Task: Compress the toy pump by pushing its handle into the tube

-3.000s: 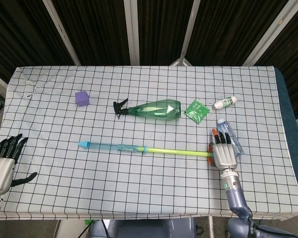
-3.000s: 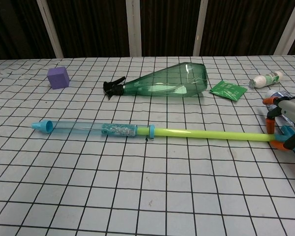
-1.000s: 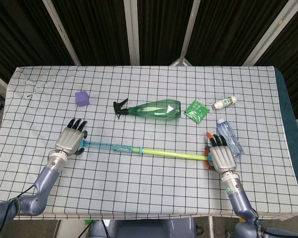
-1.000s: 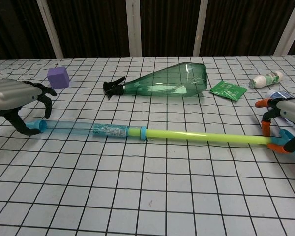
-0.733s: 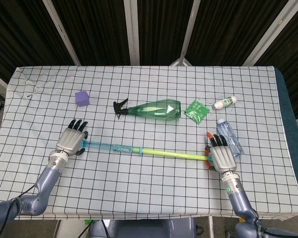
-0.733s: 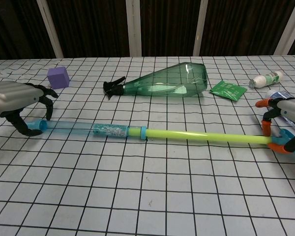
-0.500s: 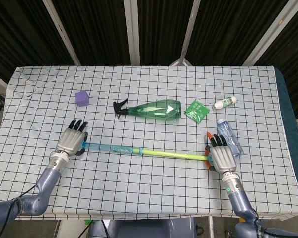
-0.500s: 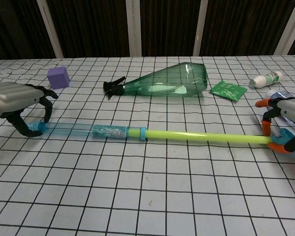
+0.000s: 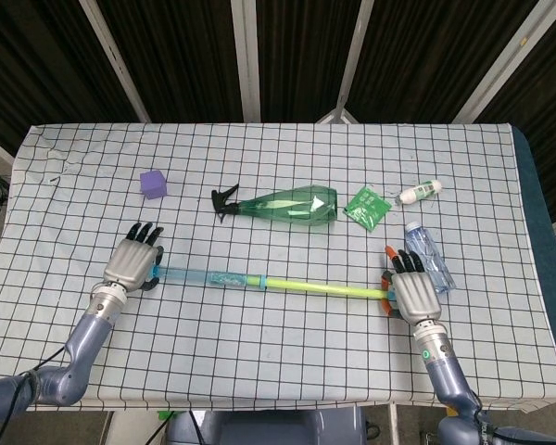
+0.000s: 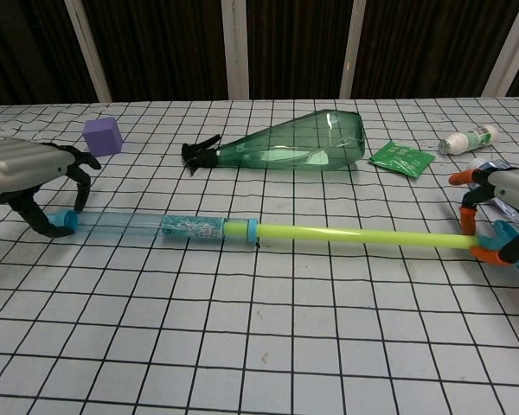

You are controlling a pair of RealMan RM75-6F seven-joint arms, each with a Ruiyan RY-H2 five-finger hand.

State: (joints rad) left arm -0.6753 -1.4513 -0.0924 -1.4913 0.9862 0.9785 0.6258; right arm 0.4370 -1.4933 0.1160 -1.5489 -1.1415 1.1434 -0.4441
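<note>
The toy pump lies across the checkered table: a clear blue tube (image 9: pixel 208 275) (image 10: pixel 147 225) on the left, and a long yellow-green rod (image 9: pixel 324 287) (image 10: pixel 363 235) drawn out to the right. My left hand (image 9: pixel 134 264) (image 10: pixel 26 177) curls its fingers and thumb around the tube's blue tip (image 10: pixel 63 221). My right hand (image 9: pixel 412 292) (image 10: pixel 512 194) grips the blue handle (image 10: pixel 467 218) at the rod's far end, held slightly above the cloth. Most of the rod shows outside the tube.
A green spray bottle (image 9: pixel 283 206) lies behind the pump. A purple cube (image 9: pixel 153 184) sits at the back left. A green packet (image 9: pixel 367 206) and a small white bottle (image 9: pixel 419 192) lie at the back right. A clear water bottle (image 9: pixel 433 261) lies beside my right hand.
My left hand came from the table's left edge to the tube's tip. In the last half second my right hand lifted the handle end slightly. The rod's exposed length looks the same.
</note>
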